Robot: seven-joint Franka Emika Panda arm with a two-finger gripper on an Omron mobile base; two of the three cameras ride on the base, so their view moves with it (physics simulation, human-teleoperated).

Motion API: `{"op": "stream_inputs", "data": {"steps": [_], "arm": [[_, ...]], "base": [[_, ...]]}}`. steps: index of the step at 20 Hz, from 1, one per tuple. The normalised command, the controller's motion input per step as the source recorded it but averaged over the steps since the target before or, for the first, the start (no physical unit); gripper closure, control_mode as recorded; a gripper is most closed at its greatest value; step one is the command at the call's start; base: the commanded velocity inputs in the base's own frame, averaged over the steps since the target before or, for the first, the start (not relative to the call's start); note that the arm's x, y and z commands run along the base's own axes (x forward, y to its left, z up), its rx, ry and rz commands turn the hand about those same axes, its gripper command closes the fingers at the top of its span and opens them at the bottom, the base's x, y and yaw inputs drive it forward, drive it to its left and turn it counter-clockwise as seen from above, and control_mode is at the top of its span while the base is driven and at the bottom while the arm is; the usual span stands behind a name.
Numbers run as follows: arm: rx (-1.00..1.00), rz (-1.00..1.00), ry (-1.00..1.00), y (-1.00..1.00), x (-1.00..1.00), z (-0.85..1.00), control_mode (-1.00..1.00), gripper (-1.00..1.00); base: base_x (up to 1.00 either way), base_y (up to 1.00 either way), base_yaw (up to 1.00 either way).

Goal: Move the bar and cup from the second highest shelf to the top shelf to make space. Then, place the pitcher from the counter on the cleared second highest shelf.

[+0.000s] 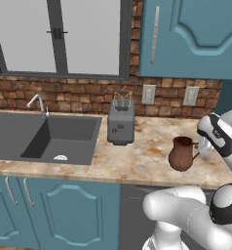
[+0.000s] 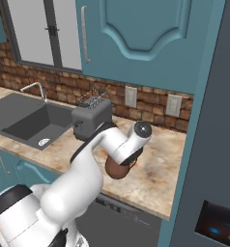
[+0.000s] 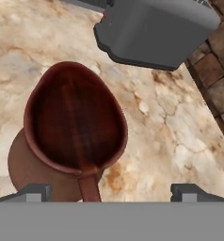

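Observation:
The reddish-brown pitcher (image 1: 181,154) stands upright on the mottled counter (image 1: 137,161), right of the toaster, with its loop handle turned to the right. My gripper (image 3: 111,190) is open and is beside the pitcher (image 3: 71,132), at its handle. The handle (image 3: 89,186) lies between the spread fingertips (image 3: 35,191), nearer the left one. From the right base view my forearm covers most of the pitcher (image 2: 118,170). The bar, the cup, the top shelf and the second highest shelf are out of view.
A grey toaster (image 1: 121,122) stands left of the pitcher, with the dark sink (image 1: 45,136) and faucet (image 1: 37,103) further left. A tall dark cabinet side (image 2: 208,144) rises at the counter's right end. Teal wall cupboards (image 1: 191,34) hang overhead.

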Motion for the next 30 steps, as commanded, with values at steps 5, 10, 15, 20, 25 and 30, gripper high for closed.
{"op": "stream_inputs", "data": {"steps": [5,10,15,20,25,30], "arm": [[0.0,0.02,0.0,0.0,0.05,-0.04,-1.0,-1.0],[0.0,0.03,-0.01,0.0,0.0,-0.09,-1.0,-1.0],[0.0,0.02,-0.02,-0.01,0.0,-0.1,-1.0,-1.0],[0.0,0.01,-0.02,-0.01,0.0,-0.12,-1.0,-1.0],[0.0,0.02,0.0,-0.01,0.0,-0.09,-1.0,-1.0],[0.0,0.02,0.0,-0.08,0.04,-0.07,-1.0,-1.0]], "base": [[0.0,0.0,0.0],[0.0,0.0,0.0],[0.0,0.0,0.0],[0.0,0.0,0.0],[0.0,0.0,0.0],[0.0,0.0,0.0]]}}
